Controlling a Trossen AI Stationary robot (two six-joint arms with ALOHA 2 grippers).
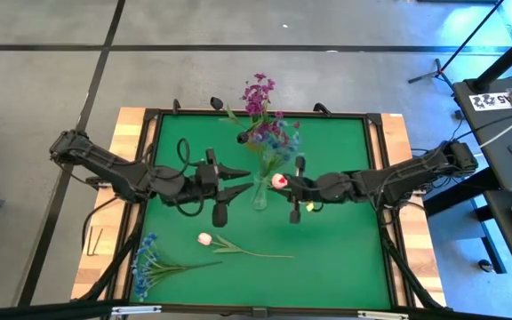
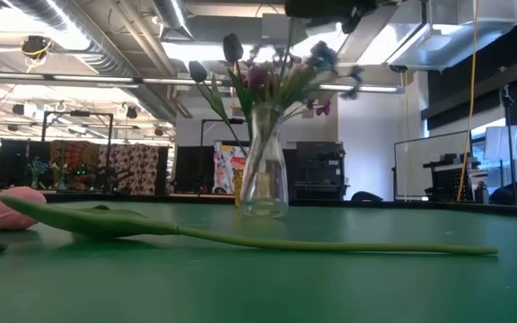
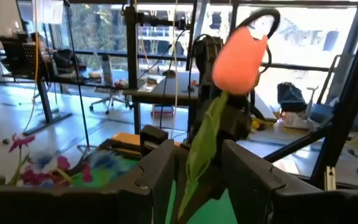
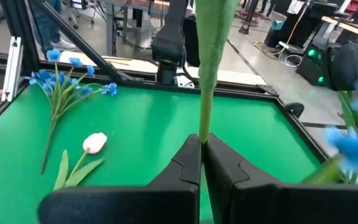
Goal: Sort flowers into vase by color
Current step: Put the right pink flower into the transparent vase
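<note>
Pink tulip [image 1: 279, 181] is up in the air just right of the glass vase [image 1: 260, 194] at table centre, its stem pinched in the right gripper [image 4: 201, 163], jaws closed tight on it. Left gripper [image 3: 197, 171] sits left of the vase (fingers parted, nothing between them). Second tulip [image 1: 205, 239] and blue spray [image 1: 148, 264] lie on the green mat [image 1: 345, 258] at front left.

One glass vase [image 1: 260, 195], two pink tulips [image 1: 205, 238] outside it, one loose blue spray [image 1: 147, 265], two arms [image 1: 118, 171]
</note>
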